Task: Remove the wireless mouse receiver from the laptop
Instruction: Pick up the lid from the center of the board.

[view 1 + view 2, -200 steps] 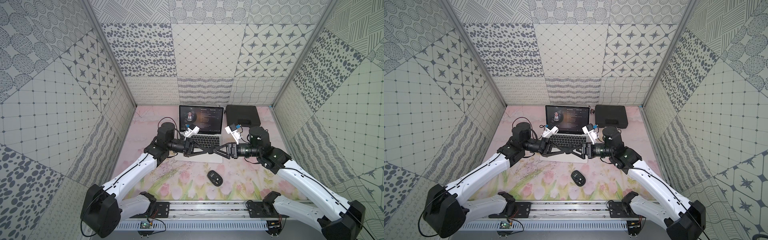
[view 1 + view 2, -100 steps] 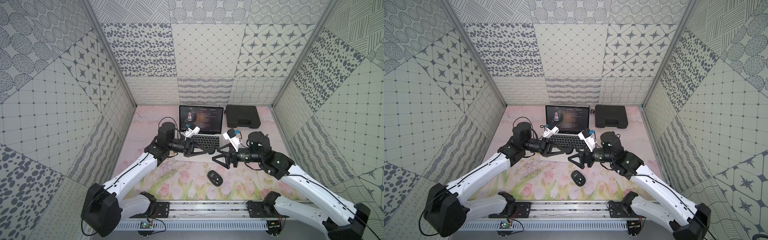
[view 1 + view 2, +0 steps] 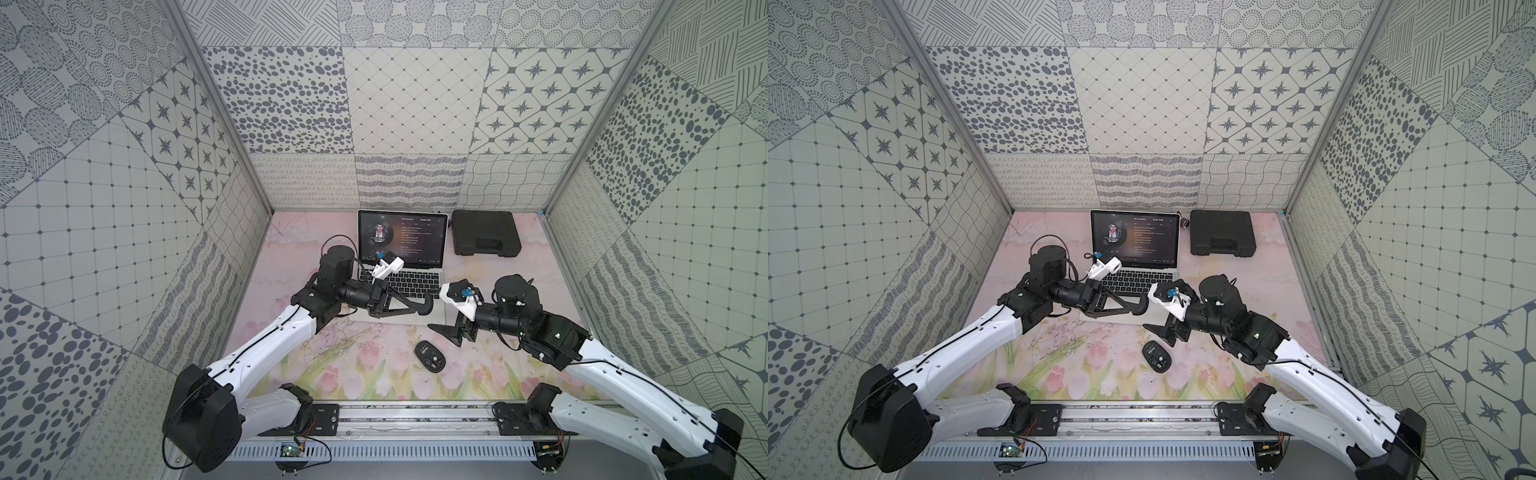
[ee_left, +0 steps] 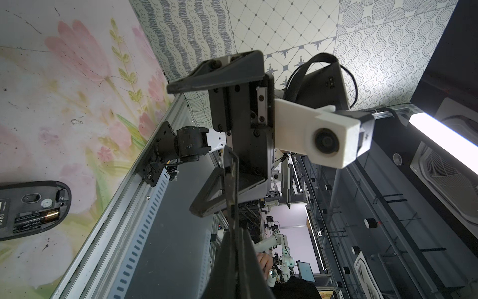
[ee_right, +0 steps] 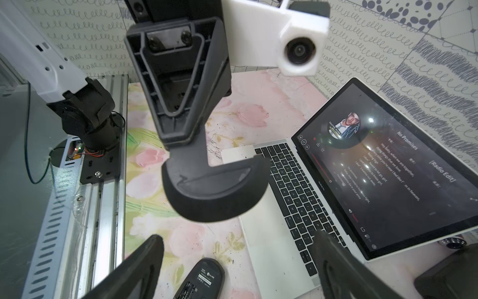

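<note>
The silver laptop [image 3: 415, 286] stands open at the back centre, its dark screen [image 3: 1133, 239] lit. The wireless mouse receiver does not show in any view. My left gripper [image 3: 415, 309] hangs over the laptop's front edge, shut on a curved black shell piece [image 5: 214, 191], which juts out past its fingertips [image 4: 234, 238]. My right gripper [image 3: 446, 334] is open and holds nothing, just off the laptop's front right corner and above the black mouse [image 3: 430, 354]. The mouse [image 5: 199, 279] lies belly up, its battery [image 4: 36, 217] bared.
A flat black toolbox [image 3: 486, 232] lies at the back right, beside the laptop. A small round object [image 3: 1185, 223] sits behind the screen's right corner. The metal rail [image 3: 415, 415] carrying both arm bases runs along the front edge. Patterned walls close in three sides.
My right gripper has twisted round close to the left gripper's tip and opened wide. The left gripper has kept its place and its grip.
</note>
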### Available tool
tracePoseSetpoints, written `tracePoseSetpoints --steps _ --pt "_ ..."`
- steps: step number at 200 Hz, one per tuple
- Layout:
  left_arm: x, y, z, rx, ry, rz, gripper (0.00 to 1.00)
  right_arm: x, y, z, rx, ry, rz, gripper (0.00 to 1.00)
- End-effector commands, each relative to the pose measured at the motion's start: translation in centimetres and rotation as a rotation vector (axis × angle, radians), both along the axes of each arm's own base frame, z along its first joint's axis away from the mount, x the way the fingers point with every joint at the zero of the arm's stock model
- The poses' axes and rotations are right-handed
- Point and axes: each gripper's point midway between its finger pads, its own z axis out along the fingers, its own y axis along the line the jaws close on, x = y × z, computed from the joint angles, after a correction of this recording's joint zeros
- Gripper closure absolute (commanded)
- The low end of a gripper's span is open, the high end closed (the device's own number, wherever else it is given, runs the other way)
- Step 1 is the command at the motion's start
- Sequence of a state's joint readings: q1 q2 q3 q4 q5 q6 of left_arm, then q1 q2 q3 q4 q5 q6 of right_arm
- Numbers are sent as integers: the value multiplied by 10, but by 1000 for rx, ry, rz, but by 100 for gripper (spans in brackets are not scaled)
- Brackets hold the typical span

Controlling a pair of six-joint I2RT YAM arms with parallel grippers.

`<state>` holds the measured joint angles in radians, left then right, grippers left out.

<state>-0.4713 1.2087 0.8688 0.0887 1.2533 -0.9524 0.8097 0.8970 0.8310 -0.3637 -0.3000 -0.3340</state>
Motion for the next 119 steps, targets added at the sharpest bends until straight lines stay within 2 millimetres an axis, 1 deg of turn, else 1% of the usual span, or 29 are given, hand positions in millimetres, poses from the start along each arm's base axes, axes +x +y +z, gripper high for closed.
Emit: tracePoseSetpoints --steps 1,31,44,51,68,76,89,97,107,119 --pt "-7 0 1 -14 -35 -49 100 6 5 27 18 -128 3 5" --pt "-7 -2 -1 -14 -38 -52 100 4 11 32 26 -145 0 7" --pt "-6 -1 1 -15 -45 -48 100 4 12 34 57 -97 -14 7" --pt "-5 -2 2 -14 -52 -44 100 0 12 35 83 -61 -7 6" --pt "-2 -2 6 -16 -80 -23 100 -14 10 38 184 111 39 5" --pt "0 -1 9 -22 -100 -12 100 -17 6 40 236 201 37 5" --pt "2 -1 15 -34 -141 8 100 -11 -4 45 346 373 -25 6" --pt "3 0 18 -41 -165 19 100 -11 -8 53 422 481 -23 6" --pt "4 0 21 -47 -187 31 100 -10 -10 64 522 603 -7 8" --pt "7 1 22 -51 -197 44 100 -6 -10 70 619 727 -16 11"
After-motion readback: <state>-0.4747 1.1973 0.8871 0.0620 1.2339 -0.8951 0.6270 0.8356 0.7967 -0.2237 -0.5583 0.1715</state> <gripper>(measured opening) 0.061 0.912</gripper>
